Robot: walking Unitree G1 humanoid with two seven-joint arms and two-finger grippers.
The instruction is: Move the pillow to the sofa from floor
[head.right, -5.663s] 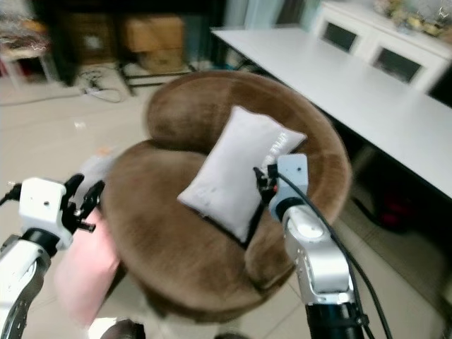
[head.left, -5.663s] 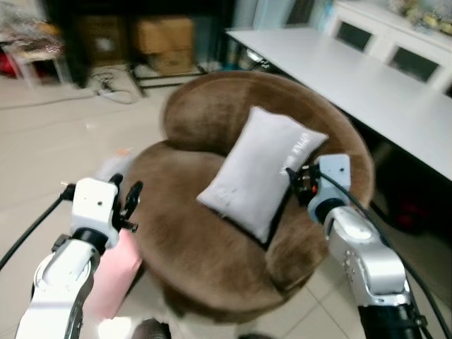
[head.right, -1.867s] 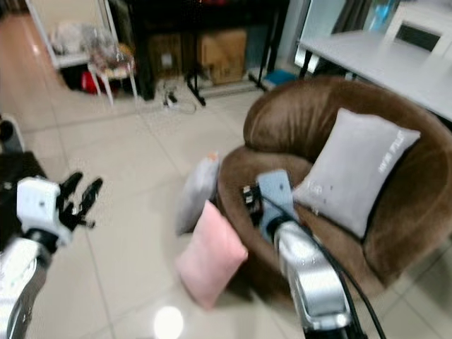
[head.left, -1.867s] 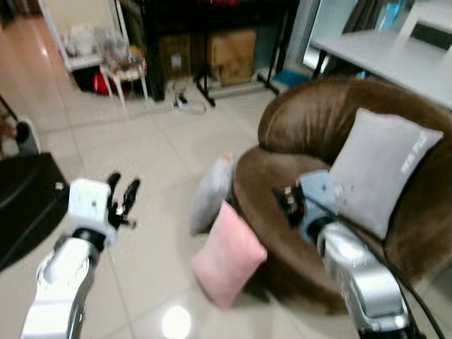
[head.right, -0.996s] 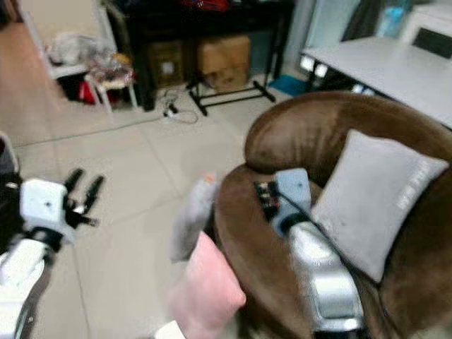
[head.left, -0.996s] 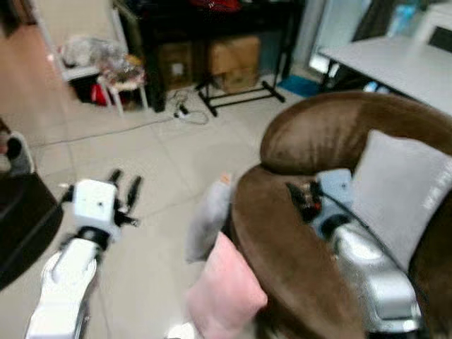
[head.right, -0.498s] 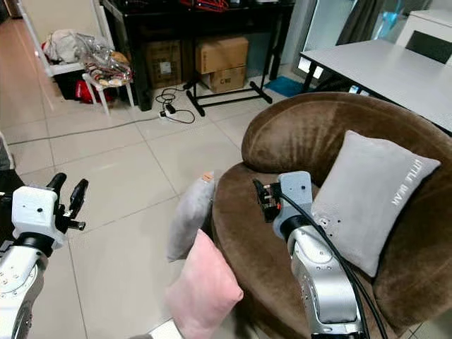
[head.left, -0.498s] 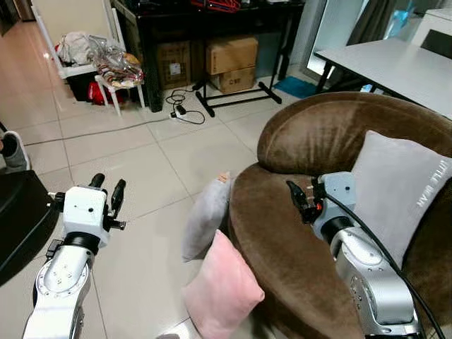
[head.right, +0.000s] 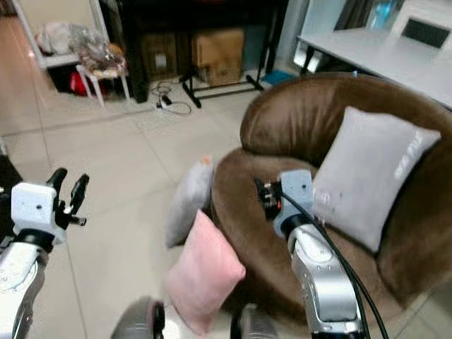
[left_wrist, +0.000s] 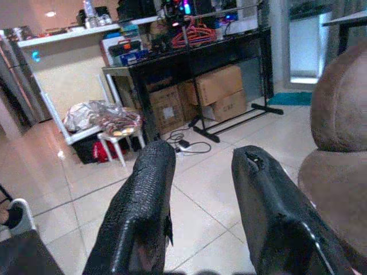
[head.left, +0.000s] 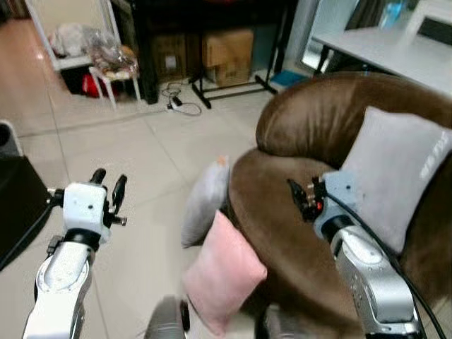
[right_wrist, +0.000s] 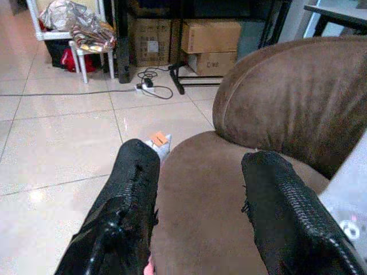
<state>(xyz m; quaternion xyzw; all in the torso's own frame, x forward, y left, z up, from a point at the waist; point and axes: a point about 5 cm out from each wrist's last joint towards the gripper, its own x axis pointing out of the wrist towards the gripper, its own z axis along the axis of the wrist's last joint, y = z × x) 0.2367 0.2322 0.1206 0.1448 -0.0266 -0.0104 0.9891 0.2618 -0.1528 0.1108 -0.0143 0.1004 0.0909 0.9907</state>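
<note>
A: Left eye view: note the brown sofa [head.left: 339, 233] already carries one grey pillow [head.left: 395, 173]. Two remain on the floor [head.left: 127, 155], propped against its front.

B: Which ones?

A: A grey floor pillow [head.left: 205, 205] and a pink pillow [head.left: 222, 272]. Your left hand [head.left: 107, 189] and right hand [head.left: 300, 198] hang raised, fingers spread, gripping nothing.

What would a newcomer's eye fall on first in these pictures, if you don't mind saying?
Most likely the big round brown sofa at the right, with a grey pillow propped against its back. Next, the pink pillow and a second grey pillow leaning against the sofa's left side on the tiled floor. Both open grippers are raised in front: the left gripper over the floor, the right gripper over the sofa seat.
</note>
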